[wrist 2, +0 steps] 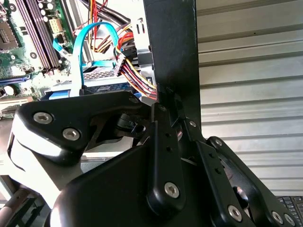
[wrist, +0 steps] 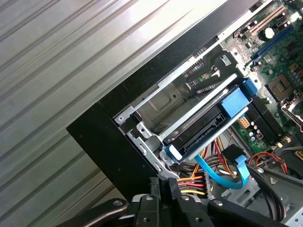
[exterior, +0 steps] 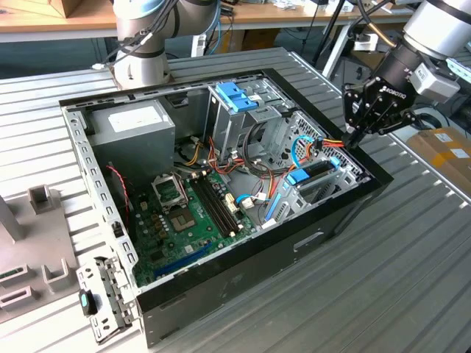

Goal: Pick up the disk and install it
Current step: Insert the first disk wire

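Note:
The disk (exterior: 315, 172), dark grey with a bright blue carrier rail, lies in the drive bay at the corner of the open computer case (exterior: 243, 257) on the exterior view's right. In the first wrist view the disk (wrist: 203, 127) sits slightly slanted in the bay, its blue tab toward the motherboard. My gripper (exterior: 352, 140) hangs just above the case rim beside the disk's outer end. Its fingertips are closed on the coloured power wires. In both wrist views the gripper (wrist 2: 163, 97) (wrist: 163, 187) is over the black rim at the coloured power wires.
An upright metal cage with a light blue tab (exterior: 234, 95) stands mid-case, with a power supply (exterior: 136, 121) and motherboard (exterior: 188, 213) beyond. A curved blue cable (wrist: 222, 172) and wire bundle (exterior: 324, 143) lie near the disk. Another arm's base (exterior: 143, 59) stands behind. Grey fixtures (exterior: 44, 198) rest on the ribbed table (exterior: 383, 279).

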`<control>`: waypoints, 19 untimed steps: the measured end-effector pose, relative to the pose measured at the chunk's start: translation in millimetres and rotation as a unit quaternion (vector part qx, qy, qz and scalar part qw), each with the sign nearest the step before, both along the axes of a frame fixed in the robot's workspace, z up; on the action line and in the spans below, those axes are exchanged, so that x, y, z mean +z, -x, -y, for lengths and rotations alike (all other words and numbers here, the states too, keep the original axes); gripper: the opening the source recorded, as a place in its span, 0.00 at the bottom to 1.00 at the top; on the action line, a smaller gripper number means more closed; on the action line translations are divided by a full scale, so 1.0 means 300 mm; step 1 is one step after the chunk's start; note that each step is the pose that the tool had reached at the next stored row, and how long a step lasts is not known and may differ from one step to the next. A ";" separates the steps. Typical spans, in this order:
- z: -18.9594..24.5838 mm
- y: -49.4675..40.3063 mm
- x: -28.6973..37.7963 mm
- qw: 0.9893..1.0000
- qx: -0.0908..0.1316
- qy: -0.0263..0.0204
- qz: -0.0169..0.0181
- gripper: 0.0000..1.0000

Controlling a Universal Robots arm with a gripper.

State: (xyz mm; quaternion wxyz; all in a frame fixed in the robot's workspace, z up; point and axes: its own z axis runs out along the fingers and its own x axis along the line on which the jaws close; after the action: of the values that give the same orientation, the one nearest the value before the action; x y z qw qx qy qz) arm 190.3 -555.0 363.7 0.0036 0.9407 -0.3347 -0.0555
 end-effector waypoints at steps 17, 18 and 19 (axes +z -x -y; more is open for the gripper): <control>-0.001 0.061 0.010 1.000 0.000 0.000 0.000 0.17; -0.001 0.065 0.010 1.000 0.000 0.000 0.000 0.17; -0.001 0.069 0.010 1.000 0.000 0.000 0.000 0.17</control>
State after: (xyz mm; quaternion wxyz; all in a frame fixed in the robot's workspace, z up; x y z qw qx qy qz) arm 169.6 -554.7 366.6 0.0038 0.9407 -0.3347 -0.0554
